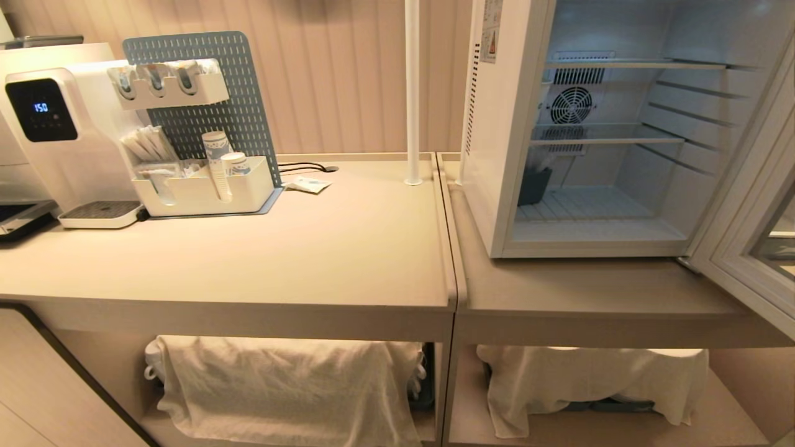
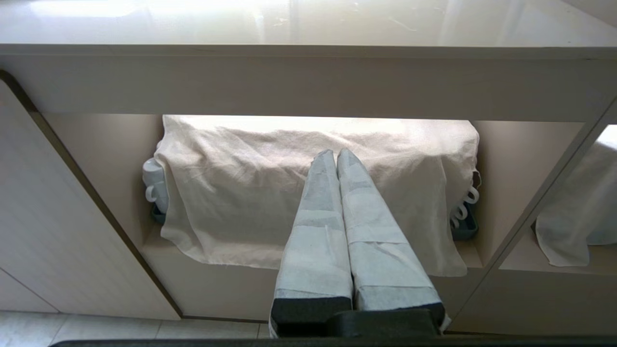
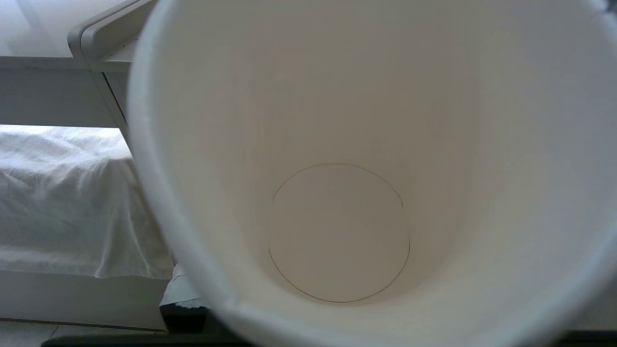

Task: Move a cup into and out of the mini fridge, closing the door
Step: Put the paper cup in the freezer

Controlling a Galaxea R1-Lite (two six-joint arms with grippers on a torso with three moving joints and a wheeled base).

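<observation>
The mini fridge [image 1: 497,186] is standing on the right-hand counter [image 1: 590,292] with its door [image 1: 745,236] swinging wide open to the fridge's right. Its glass shelves [image 1: 608,133] are showing bare, the round fan grille [image 1: 570,104] is facing out from the back wall, and a dark container [image 1: 533,185] is sitting in the fridge's lower left corner.

The cup [image 3: 337,193] is filling nearly the whole right wrist view, its open mouth turning toward the camera and its round bottom showing empty. It is sitting right at the right gripper, whose fingers are clamping it. The cup is outside the fridge, below counter height, beside a draped white cloth [image 3: 62,202] on the lower shelf.

The left gripper [image 2: 336,155] is hanging in front of the shelf under the counter left of the fridge, its taped fingers [image 2: 318,226] pressing together and holding nothing, pointing at the cloth [image 2: 270,193] draped over mugs [image 2: 155,185].

Well left of the fridge, a white coffee machine [image 1: 62,130] and an organiser with stacked cups [image 1: 217,161] are standing on the counter.
</observation>
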